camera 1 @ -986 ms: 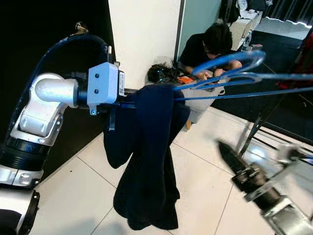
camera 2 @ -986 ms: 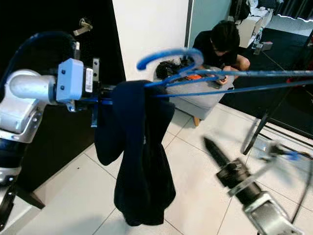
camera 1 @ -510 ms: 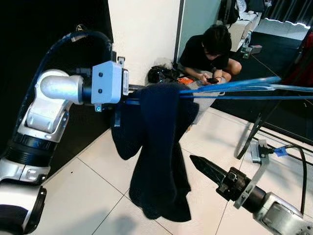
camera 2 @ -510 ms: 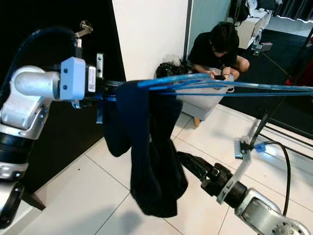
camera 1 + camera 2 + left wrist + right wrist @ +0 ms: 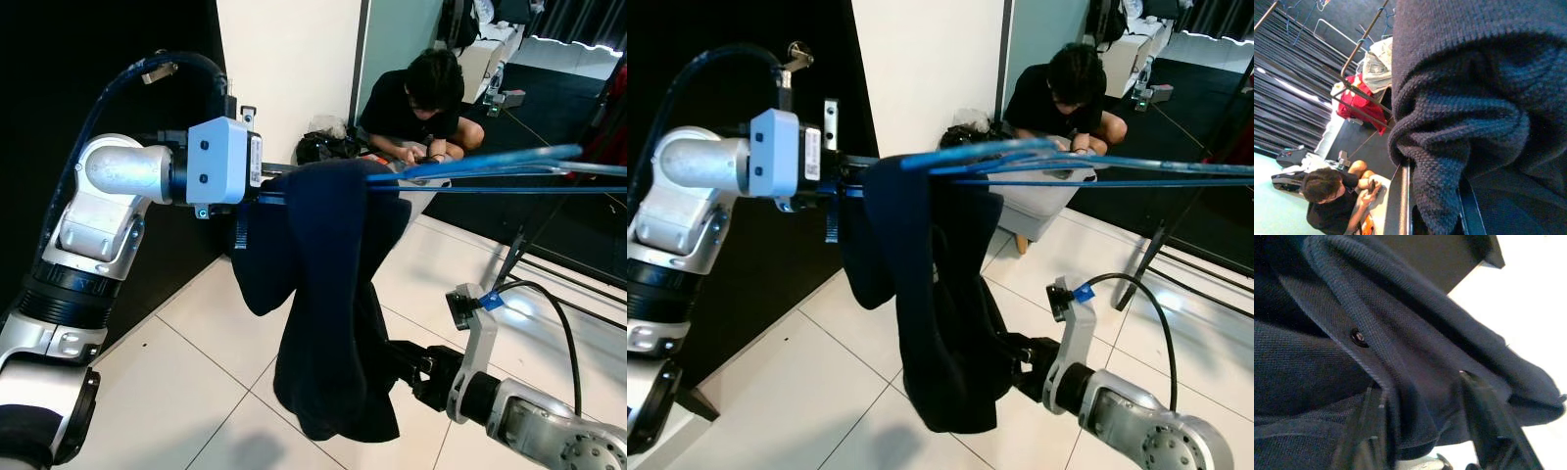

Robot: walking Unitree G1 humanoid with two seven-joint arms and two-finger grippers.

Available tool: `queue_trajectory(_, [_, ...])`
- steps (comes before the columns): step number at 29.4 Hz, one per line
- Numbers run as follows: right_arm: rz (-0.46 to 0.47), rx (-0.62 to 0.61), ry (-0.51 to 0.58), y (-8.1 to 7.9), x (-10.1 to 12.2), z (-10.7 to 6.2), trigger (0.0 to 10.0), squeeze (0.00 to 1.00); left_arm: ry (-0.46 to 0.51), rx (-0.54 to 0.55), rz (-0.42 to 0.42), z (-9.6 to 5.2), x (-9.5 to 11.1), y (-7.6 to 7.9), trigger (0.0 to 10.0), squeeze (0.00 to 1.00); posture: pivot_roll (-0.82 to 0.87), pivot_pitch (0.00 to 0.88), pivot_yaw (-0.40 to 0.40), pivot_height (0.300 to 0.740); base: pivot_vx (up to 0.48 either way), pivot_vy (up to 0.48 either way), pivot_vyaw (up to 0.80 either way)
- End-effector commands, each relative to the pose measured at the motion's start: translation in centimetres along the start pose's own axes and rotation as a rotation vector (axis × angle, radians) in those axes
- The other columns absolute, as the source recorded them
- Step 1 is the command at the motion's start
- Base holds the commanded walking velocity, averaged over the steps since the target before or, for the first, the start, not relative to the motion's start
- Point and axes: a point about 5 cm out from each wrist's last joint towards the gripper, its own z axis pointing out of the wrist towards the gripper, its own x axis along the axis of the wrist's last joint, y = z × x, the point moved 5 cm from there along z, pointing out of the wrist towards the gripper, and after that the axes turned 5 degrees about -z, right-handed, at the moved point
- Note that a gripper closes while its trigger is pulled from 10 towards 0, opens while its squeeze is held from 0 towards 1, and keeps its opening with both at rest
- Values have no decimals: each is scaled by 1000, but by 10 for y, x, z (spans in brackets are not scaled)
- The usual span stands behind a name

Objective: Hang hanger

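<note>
Reaching in low from the robot's right, the right gripper (image 5: 1422,401) has its two black fingers (image 5: 1488,421) spread apart with folds of the dark navy garment (image 5: 328,313) lying between them; a small dark button (image 5: 1357,337) on a placket edge sits just ahead of the fingertips. From the head views that gripper is tucked against the lower part of the hanging cloth, its silver forearm (image 5: 544,436) running back toward the lower right, with a cable and a blue tag (image 5: 490,300) on the wrist.

Higher up on the left, the left gripper (image 5: 257,196) is buried in the top of the garment; whether its fingers are closed or parted cannot be made out, since knitted cloth covers them in the left wrist view. Its white wrist block (image 5: 220,162) and silver arm (image 5: 103,196) stand level with the blue hanger (image 5: 470,168).

That hanger lies almost horizontal, its long axis running from the left gripper out toward the right, blurred thin blue wires extending past the garment. The garment is draped over the hanger near the gripper end and hangs down in a long bunch above the white tiled floor (image 5: 196,392).

Beyond, a person (image 5: 416,98) in a black top crouches by a white wall (image 5: 284,69), and a metal rack's legs (image 5: 514,259) stand at right.
</note>
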Motion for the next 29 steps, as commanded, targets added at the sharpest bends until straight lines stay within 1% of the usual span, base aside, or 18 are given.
queue_trajectory(1, [0,-29,6,5,1,1,0,0,19,5,36,-1,7,-6,10000,0,21,33,32,740,0,0,0])
queue_trajectory(9, [-1,-69,28,13,5,0,0,0,1,13,38,-5,3,-8,10000,0,21,35,29,740,0,0,0])
queue_trajectory(14, [10,-86,87,19,16,-3,0,0,-15,17,37,-7,-1,-8,10000,0,22,37,30,740,0,0,0])
queue_trajectory(15, [10,-70,152,19,29,-7,0,0,-38,12,39,-9,-6,-7,10000,0,21,38,30,740,0,0,0])
queue_trajectory(16, [10,-70,152,19,29,-7,0,0,-38,12,39,-9,-6,-7,10000,0,21,38,30,740,0,0,0])
queue_trajectory(17, [14,-31,252,16,48,-14,0,0,-79,19,21,-14,-15,-6,10000,0,20,40,31,740,0,0,0])
queue_trajectory(18, [23,6,355,13,69,-25,0,0,-153,16,12,-23,-31,-3,10000,0,17,42,35,740,0,0,0])
queue_trajectory(19, [23,6,355,13,69,-25,0,0,-153,16,12,-23,-31,-3,10000,0,17,42,35,740,0,0,0])
queue_trajectory(20, [46,41,456,12,89,-38,0,0,-214,27,-16,-35,-45,0,10000,0,16,43,35,740,0,0,0])
queue_trajectory(21, [46,41,456,12,89,-38,0,0,-214,27,-16,-35,-45,0,10000,0,16,43,35,740,0,0,0])
queue_trajectory(22, [61,61,515,12,100,-46,0,0,-250,35,-36,-43,-53,1,10000,0,16,44,35,740,0,0,0])
queue_trajectory(23, [61,61,515,12,100,-46,0,0,-250,35,-36,-43,-53,1,10000,0,16,44,35,740,0,0,0])
queue_trajectory(24, [76,73,578,15,111,-58,0,0,-286,36,-49,-53,-60,3,10000,0,16,46,35,740,0,0,0])
queue_trajectory(25, [89,79,631,18,121,-67,0,0,-301,38,-61,-59,-62,4,10000,0,20,47,34,740,0,0,0])
queue_trajectory(26, [89,79,631,18,121,-67,0,0,-301,38,-61,-59,-62,4,10000,0,20,47,34,740,0,0,0])
queue_trajectory(27, [107,83,689,21,131,-76,0,0,-306,24,-65,-62,-62,6,10000,0,24,48,31,740,0,0,0])
queue_trajectory(28, [107,83,689,21,131,-76,0,0,-306,24,-65,-62,-62,6,10000,0,24,48,31,740,0,0,0])
queue_trajectory(29, [120,86,727,24,137,-81,0,0,-307,14,-67,-64,-61,7,10000,0,24,48,31,740,0,0,0])
